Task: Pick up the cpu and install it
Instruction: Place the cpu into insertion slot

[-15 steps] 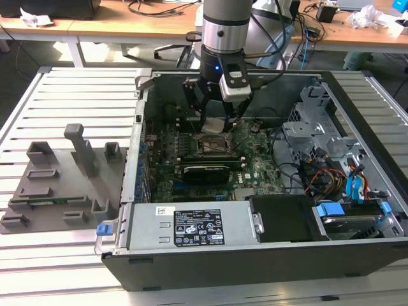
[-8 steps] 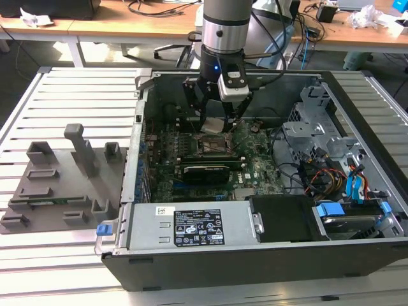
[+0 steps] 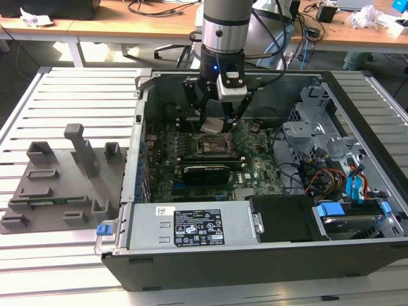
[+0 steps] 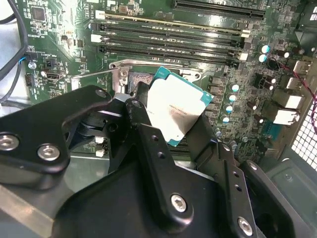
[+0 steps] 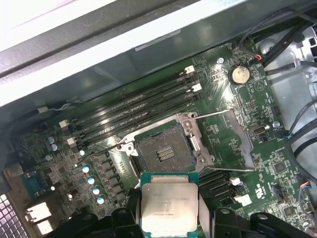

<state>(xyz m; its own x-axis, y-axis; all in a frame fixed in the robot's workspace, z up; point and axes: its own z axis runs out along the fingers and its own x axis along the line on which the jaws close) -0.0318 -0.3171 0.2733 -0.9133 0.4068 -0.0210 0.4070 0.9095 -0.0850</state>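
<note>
Case [image 3: 255, 271] on the table [image 3: 64, 83], blocks [image 3: 64, 185] beside it.
The blocks lie at the exterior view's left of the case. In the case, the board [image 3: 255, 167] is in the middle, the power box [image 3: 191, 226] at the near side, the drives [image 3: 338, 175] at the exterior view's right. The gripper [image 5: 169, 220] holds the cpu [image 5: 169, 203] over the socket [image 5: 163, 153], not in it.

The silver-grey cpu [image 5: 167, 203] has a green rim, the motherboard [image 5: 277, 168] is green, the fingers [image 4: 151, 146] are black.
</note>
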